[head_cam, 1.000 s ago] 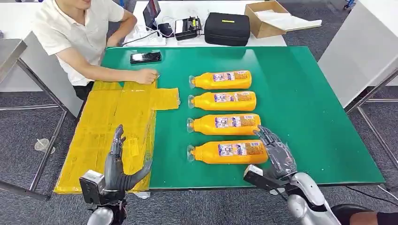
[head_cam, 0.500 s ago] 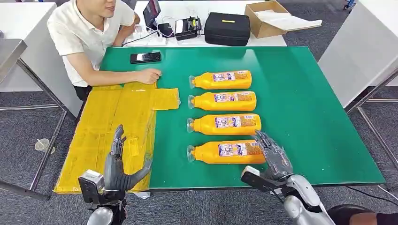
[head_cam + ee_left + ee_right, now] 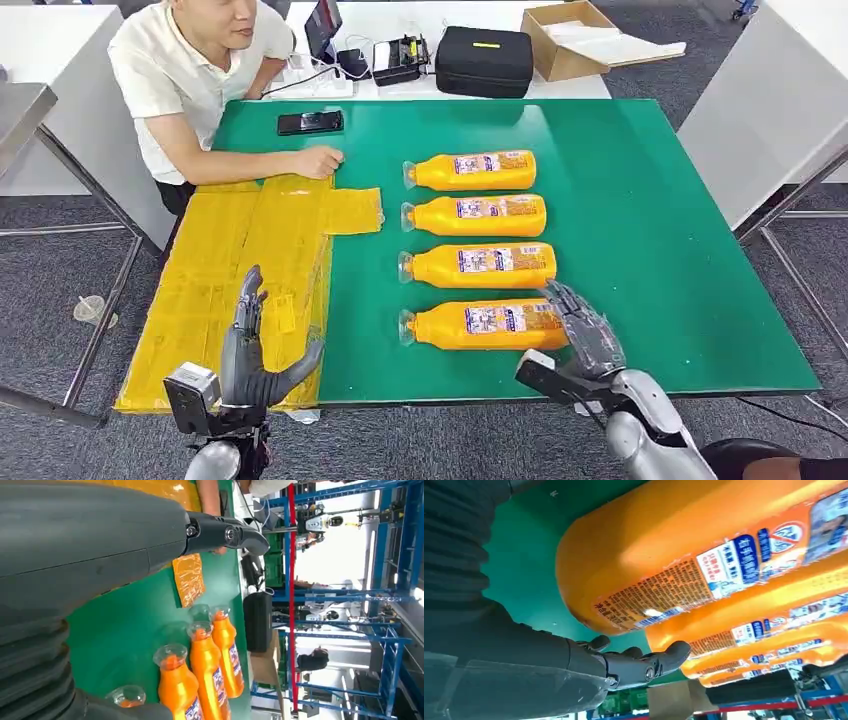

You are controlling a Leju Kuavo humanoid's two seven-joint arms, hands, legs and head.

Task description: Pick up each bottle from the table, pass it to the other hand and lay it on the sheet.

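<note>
robot hand [image 3: 585, 335] nearer nearest bottle [image 3: 485, 325]

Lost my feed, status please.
Right hand open at nearest bottle's base. Left hand open over yellow sheet. No obstruction.

I count four orange bottles [image 3: 470, 170] [image 3: 474, 215] [image 3: 477, 266] [image 3: 483, 326] lying in a row on my one green table [image 3: 650, 240], one yellow sheet [image 3: 240, 270] (patched from pieces), one phone [image 3: 310, 122], one black case [image 3: 485, 60], one cardboard box [image 3: 560, 40] and one person [image 3: 190, 70].
</note>
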